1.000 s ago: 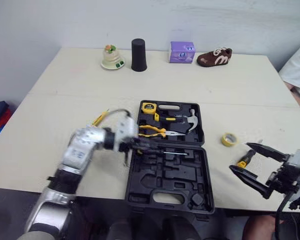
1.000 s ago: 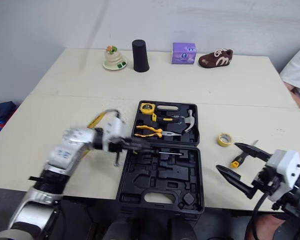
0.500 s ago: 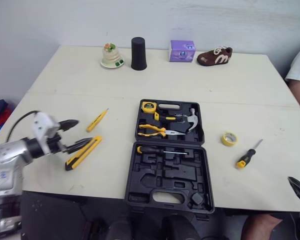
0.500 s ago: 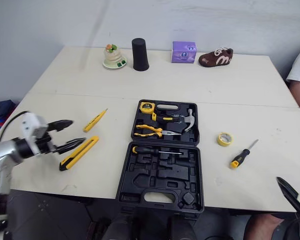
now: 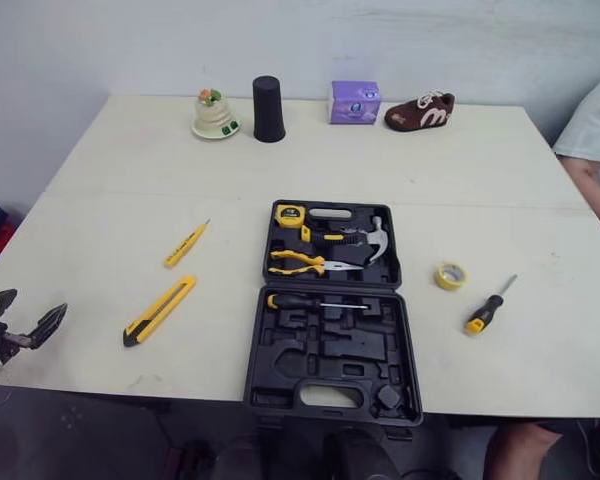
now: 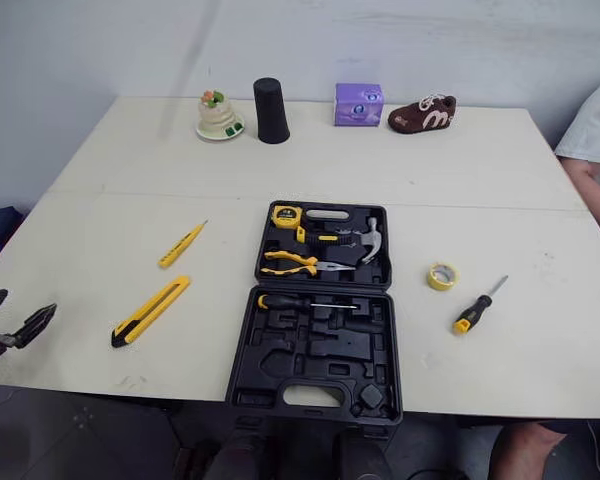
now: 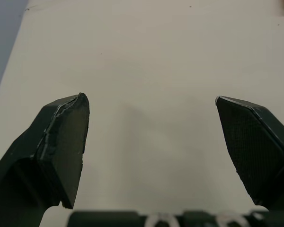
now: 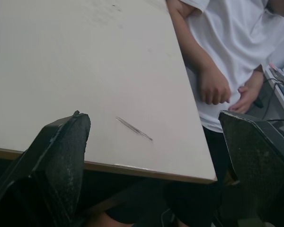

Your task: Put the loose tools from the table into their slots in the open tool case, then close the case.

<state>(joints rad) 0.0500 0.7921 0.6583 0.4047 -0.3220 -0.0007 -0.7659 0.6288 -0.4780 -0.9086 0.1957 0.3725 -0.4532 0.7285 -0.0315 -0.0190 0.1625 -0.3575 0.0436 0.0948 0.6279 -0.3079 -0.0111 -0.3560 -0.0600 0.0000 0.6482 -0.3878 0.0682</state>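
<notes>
Left gripper (image 5: 28, 312): fingers apart, empty, at near left edge of table (image 5: 110, 180). Knife (image 5: 160, 310): nearest loose tool, lying from this gripper toward case (image 5: 310, 345), well apart from the fingers. Its long axis is diagonal, with near end toward gripper. Left arm nearer, so probable next pick. Right gripper (image 8: 152, 118): fingers apart, empty, near person (image 8: 227, 42). Screwdriver (image 5: 487, 311) and tape roll (image 5: 449, 276) lie on the case's far side from left gripper. 4 items loose.

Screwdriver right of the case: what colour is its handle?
Yellow and black screwdriver handle; clearest in the left eye view.
</notes>
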